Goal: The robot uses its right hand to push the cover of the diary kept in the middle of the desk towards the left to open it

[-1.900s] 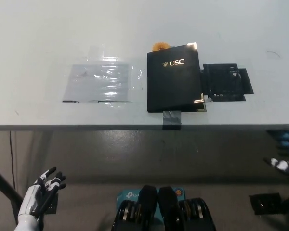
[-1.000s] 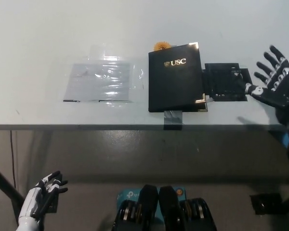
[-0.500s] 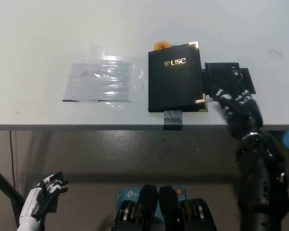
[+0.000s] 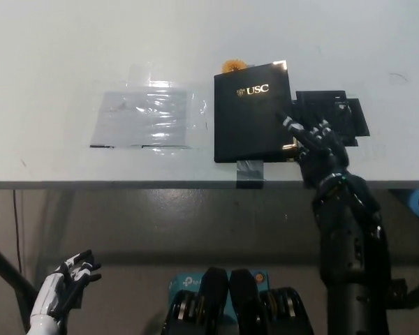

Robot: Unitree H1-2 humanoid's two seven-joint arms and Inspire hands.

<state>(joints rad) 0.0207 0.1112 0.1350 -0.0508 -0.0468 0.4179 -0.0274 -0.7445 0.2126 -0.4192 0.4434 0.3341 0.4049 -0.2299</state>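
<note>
We see black diary (image 4: 251, 118) with gold "USC" lettering, closed, flat mid-desk, slightly tilted, near front edge.

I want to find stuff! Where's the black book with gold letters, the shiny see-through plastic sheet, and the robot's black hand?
black book with gold USC letters (image 4: 251, 125), head view, middle of cover
clear plastic sheet (image 4: 143, 118), head view, centre of sheet
black right hand (image 4: 315, 150), head view, back of hand

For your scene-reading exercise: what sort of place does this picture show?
Probably a lab or office test bench: a plain white desk, a black diary taped at its front edge, and the robot's right hand reaching to it.
</note>
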